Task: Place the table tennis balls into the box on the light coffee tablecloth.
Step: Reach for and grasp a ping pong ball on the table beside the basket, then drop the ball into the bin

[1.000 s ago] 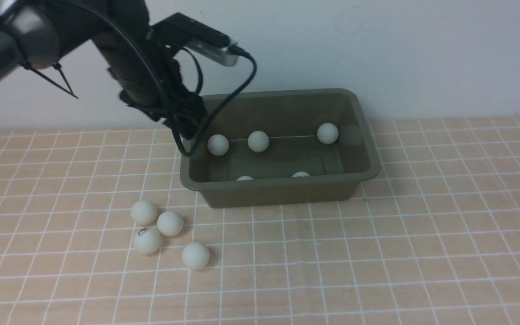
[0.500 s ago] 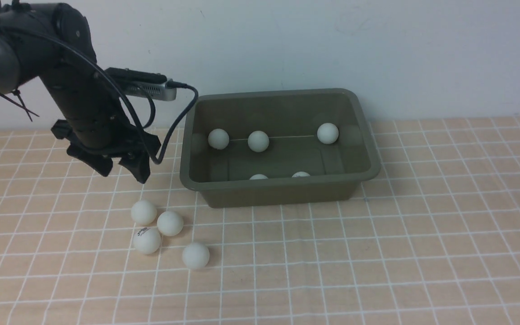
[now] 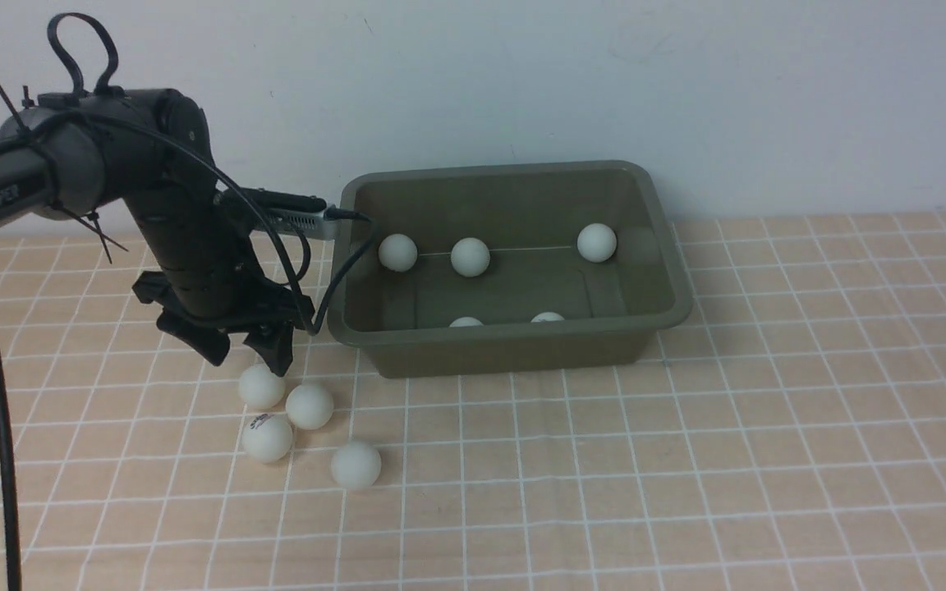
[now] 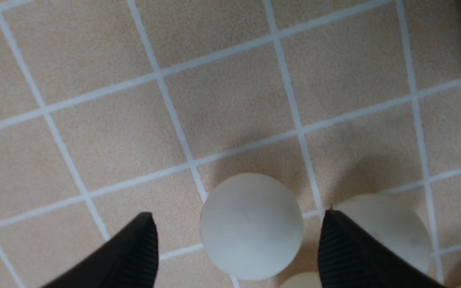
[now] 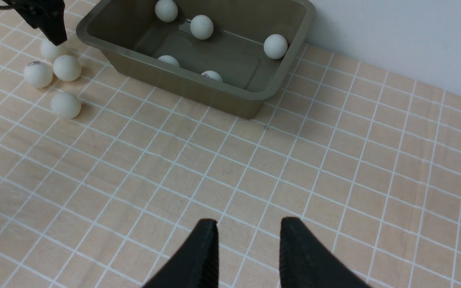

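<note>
Several white table tennis balls lie in the olive-green box on the light coffee tablecloth. Several more sit in a cluster on the cloth left of the box's front: one nearest the box, then others. My left gripper is open, just above the nearest ball. In the left wrist view that ball lies between the open gripper's fingers, with a second ball partly behind one finger. My right gripper is open and empty, over bare cloth.
A white wall rises right behind the box. The left arm's cable hangs against the box's left rim. In the right wrist view the box and the loose balls lie far from that gripper. Cloth to the box's right and front is bare.
My left arm swung from over the box's left end out to the left and down to the ball cluster. One ball at the box's front wall rolled slightly right.
</note>
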`<action>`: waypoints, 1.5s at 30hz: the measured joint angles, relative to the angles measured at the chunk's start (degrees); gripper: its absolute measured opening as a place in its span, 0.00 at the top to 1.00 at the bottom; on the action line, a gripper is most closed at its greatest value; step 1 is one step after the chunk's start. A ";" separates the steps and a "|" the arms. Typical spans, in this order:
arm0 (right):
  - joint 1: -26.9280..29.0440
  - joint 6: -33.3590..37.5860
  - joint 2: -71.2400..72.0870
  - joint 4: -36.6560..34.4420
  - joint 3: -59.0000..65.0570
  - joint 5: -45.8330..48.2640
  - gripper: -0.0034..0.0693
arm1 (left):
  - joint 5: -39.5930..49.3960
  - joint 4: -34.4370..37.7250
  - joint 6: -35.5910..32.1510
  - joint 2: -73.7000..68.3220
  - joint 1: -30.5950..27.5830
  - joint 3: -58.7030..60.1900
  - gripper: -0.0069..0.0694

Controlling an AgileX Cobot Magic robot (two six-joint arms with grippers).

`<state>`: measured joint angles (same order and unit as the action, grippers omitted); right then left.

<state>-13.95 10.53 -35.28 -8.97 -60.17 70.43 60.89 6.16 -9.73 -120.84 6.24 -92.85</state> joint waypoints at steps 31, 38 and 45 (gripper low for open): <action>0.00 0.01 0.00 0.06 0.02 0.00 0.66 | 7.68 -10.59 0.16 -2.83 0.22 -9.37 0.50; 0.00 0.01 0.00 0.06 0.02 0.00 0.66 | 9.14 -0.15 1.58 -2.69 1.50 -24.98 0.50; 0.00 0.01 0.00 0.06 0.02 0.00 0.66 | 7.70 10.94 -3.25 -2.98 8.51 -27.58 0.50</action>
<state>-13.95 10.54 -35.28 -8.92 -60.16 70.43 68.59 17.09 -12.98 -123.82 14.75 -120.43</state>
